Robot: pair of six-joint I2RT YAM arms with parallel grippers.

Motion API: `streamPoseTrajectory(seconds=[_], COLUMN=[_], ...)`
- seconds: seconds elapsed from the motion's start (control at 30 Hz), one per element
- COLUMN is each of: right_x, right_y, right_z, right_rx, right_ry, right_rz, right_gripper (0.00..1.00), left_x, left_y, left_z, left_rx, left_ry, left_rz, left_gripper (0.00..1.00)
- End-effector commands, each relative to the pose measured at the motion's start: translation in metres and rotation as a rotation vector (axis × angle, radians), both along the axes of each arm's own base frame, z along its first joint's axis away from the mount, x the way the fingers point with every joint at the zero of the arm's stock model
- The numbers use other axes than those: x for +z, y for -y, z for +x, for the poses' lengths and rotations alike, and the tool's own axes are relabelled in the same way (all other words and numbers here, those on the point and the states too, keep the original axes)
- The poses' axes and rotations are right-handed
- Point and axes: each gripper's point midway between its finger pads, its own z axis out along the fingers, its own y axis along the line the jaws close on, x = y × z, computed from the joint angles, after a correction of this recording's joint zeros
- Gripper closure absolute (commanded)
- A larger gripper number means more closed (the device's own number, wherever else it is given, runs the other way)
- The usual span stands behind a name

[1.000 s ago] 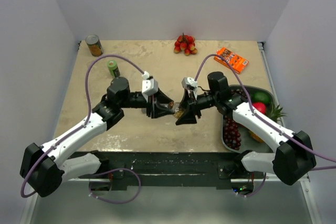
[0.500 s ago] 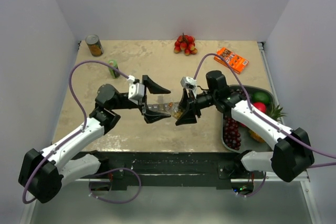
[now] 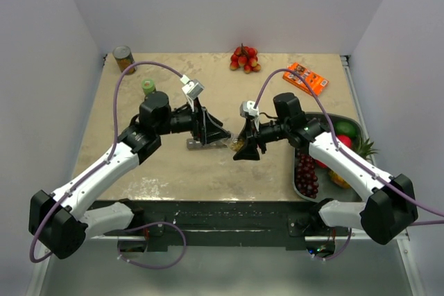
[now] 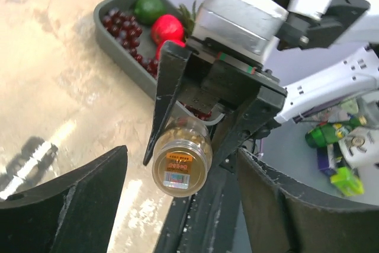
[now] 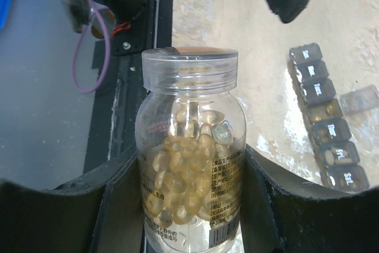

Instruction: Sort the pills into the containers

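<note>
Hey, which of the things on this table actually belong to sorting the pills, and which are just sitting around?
For the job:
pill bottle
pill organiser

Just lying about:
tin can
green bottle
orange packet
bunch of red fruit
fruit tray

Each lid of the grey pill organiser (image 5: 324, 127) carries a short day name in white. The two nearest seem to read "Fri" and "Sat"; the others are blurred. The label on the pill bottle (image 5: 189, 164) has Chinese print and a barcode, too small to read.
</note>
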Motion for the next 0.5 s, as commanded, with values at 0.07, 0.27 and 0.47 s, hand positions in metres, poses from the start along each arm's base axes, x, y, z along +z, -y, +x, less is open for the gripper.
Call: streamPoseTrajectory(seconds=[0.07, 0.27, 0.47], right_x=[0.023, 0.022, 0.022], right_y=[0.000, 0.000, 0.000], right_z=[0.014, 0.016, 0.015], right_rx=[-0.038, -0.044, -0.042], right_ry=[0.119, 0.123, 0.121], right_rz=[0.010, 0.006, 0.006], right_gripper=[1.00, 1.00, 1.00], left_x=[-0.001, -0.005, -0.013], left_y=[0.004, 0.015, 0.019], left_z=[0.002, 0.001, 0.002], left_rx=[0.088, 0.091, 0.082], left_ry=[-0.163, -0.175, -0.183], left_rz=[0.068, 0.106, 0.141], left_gripper=[0.26, 0.27, 0.32])
